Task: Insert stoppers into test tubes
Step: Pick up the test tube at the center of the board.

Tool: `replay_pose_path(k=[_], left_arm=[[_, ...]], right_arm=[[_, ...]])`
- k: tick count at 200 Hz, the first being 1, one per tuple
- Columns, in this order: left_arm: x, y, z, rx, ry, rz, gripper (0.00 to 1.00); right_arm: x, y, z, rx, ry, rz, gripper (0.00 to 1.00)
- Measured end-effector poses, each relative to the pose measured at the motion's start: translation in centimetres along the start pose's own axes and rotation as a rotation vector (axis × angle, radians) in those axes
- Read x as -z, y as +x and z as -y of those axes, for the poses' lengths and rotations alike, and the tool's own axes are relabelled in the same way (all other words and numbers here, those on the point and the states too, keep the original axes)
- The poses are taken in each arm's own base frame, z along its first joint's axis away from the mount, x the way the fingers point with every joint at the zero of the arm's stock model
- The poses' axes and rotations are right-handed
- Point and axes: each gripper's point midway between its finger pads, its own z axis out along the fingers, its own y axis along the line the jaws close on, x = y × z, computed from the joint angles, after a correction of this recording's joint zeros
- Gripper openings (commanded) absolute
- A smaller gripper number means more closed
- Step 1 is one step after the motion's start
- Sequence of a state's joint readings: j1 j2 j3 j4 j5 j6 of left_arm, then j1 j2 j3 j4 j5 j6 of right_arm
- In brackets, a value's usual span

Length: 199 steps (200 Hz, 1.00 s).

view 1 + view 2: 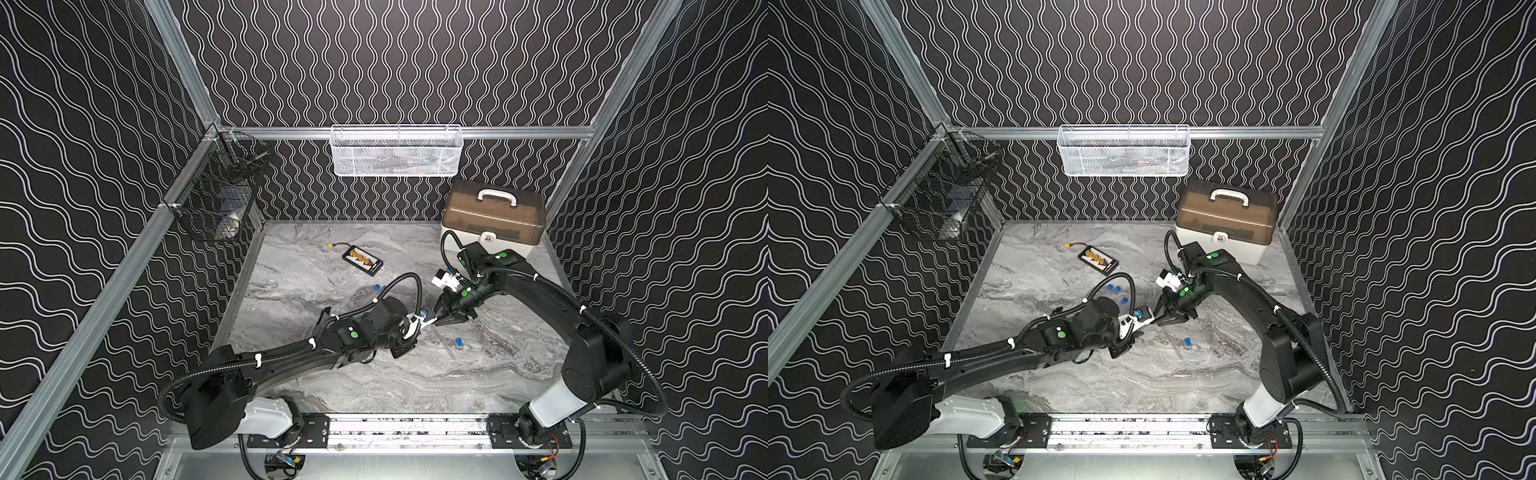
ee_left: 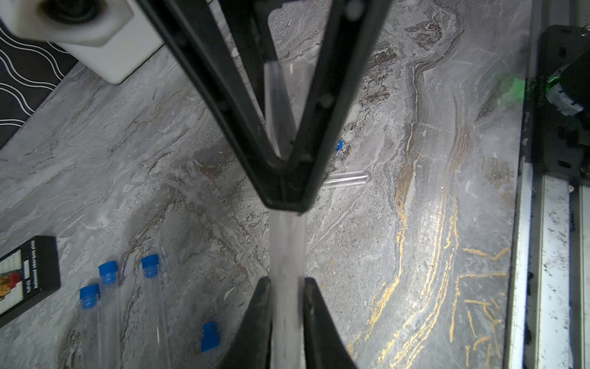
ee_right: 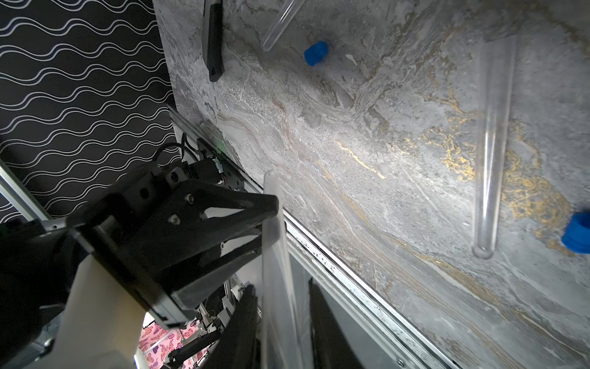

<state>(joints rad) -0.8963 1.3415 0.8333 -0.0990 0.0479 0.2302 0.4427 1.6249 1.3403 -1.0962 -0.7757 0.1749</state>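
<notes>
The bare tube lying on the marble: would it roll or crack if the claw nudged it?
Probably rolls: the tube is a smooth round cylinder on flat marble. Likely light and slippery, being thin-walled and clear. Possibly fragile; glass or plastic, unclear.

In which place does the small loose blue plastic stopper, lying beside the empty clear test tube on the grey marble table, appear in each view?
Top view: the loose blue plastic stopper lies right of centre.
Top view: again just right of centre.
Left wrist: half hidden behind the right gripper.
Right wrist: cut by the picture's edge.
Shared landmark: the empty clear test tube beside it.
</notes>
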Motion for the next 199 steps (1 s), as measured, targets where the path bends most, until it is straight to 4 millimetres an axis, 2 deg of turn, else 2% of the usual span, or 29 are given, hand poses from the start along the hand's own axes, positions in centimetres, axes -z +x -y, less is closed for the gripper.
replay_pose_path(k=[74, 147, 167, 199], left_arm=[[0.06, -0.01, 0.02, 0.000, 0.000, 0.002, 0.19], [-0.05, -0.08, -0.02, -0.001, -0.001, 0.006, 0.31], [-0.26, 0.12, 0.01, 0.000, 0.000, -0.002, 0.31], [-0.39, 0.13, 0.01, 0.000, 0.001, -0.003, 0.25]], right_arm=[[0.04, -0.04, -0.20, 0.002, -0.009, 0.000, 0.16], [0.05, 0.08, -0.50, 0.004, -0.026, -0.006, 0.13], [0.05, 0.15, -0.70, 0.004, -0.038, -0.009, 0.14], [0.06, 0.23, -0.92, 0.003, -0.051, -0.014, 0.14]])
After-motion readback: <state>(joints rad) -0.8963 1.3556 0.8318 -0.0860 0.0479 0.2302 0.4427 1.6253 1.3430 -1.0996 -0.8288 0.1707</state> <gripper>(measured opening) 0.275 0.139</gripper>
